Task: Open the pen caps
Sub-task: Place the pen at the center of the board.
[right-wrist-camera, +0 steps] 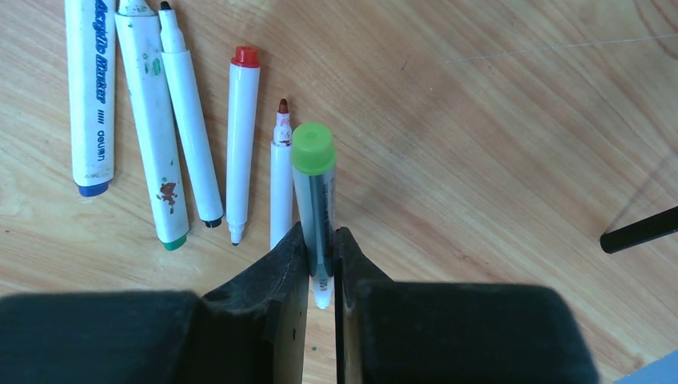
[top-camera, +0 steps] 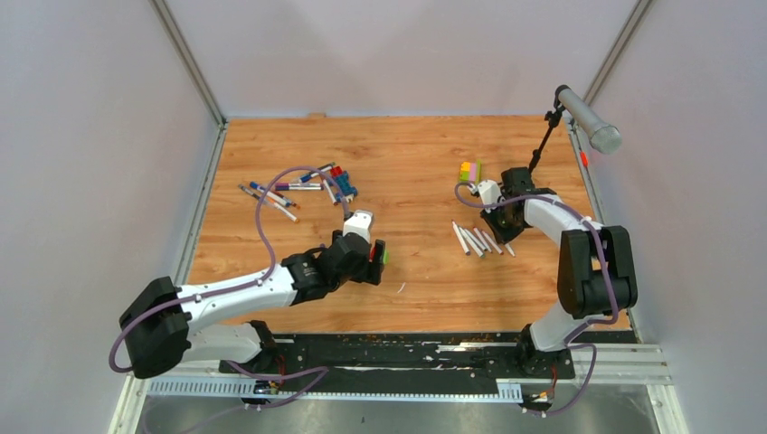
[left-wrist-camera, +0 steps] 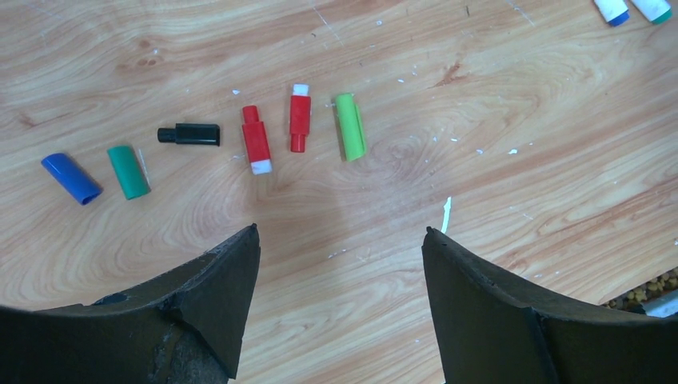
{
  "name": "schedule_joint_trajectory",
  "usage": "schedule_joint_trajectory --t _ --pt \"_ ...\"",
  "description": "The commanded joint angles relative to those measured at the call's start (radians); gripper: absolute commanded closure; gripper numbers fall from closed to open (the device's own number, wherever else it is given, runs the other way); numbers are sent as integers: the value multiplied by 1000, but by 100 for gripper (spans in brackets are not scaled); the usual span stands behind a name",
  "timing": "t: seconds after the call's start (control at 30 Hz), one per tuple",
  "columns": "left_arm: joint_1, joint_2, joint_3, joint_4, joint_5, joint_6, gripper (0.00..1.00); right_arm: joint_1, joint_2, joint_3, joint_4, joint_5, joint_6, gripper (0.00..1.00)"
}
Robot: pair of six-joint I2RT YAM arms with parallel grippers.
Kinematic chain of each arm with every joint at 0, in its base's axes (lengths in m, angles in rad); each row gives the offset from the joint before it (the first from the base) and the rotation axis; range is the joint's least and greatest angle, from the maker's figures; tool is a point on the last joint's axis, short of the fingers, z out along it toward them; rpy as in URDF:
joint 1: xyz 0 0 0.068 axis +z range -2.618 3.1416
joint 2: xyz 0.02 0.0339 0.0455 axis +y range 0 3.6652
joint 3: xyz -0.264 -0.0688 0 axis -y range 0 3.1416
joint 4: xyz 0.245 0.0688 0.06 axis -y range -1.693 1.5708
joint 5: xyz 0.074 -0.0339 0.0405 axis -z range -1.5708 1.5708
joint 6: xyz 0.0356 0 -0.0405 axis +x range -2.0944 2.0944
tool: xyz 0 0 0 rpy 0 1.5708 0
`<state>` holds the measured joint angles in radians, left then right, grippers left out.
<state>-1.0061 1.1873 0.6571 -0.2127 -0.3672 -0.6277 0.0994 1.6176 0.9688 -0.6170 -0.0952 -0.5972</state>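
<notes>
A row of loose pen caps lies on the wood ahead of my left gripper, which is open and holds nothing: a blue cap, a green cap, a black cap, two red ones and a light-green cap. My right gripper is shut on a white-barrelled pen with a light-green end, held just above the table. Several uncapped pens lie side by side to its left. In the top view a heap of pens lies at the back left.
A blue-and-red toy brick figure sits beside the heap of pens. A yellow-green-pink block stack stands behind the right gripper. A black microphone stand rises at the back right corner, its foot showing in the right wrist view.
</notes>
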Motion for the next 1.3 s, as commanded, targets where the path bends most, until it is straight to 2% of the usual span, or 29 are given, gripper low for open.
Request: schedule_joint_trajectory --t 0.0,0.3,0.5,0.7,0.83,1.03,1.2,1.27 --pt "3 -41 -1 32 -25 -15 19 -10 31 46 -20 -3 -7 86" --pt "19 -107 -23 53 -27 8 10 -24 40 52 -36 -28 1 78" --pt "84 -173 -50 70 11 23 6 -29 6 53 -48 -45 4 76" --pt "181 -235 -77 118 91 45 0 -29 -109 54 -77 -107 6 74" --pt "283 -246 -86 166 181 64 0 -27 -217 60 -118 -226 1 73" --pt "478 -205 -76 208 309 55 0 -27 -387 72 -204 -504 -33 72" --pt "621 -122 -37 246 306 69 0 -27 -509 45 -209 -719 -43 71" --pt "672 -76 -16 243 295 67 0 -27 -546 1 -176 -759 -37 70"
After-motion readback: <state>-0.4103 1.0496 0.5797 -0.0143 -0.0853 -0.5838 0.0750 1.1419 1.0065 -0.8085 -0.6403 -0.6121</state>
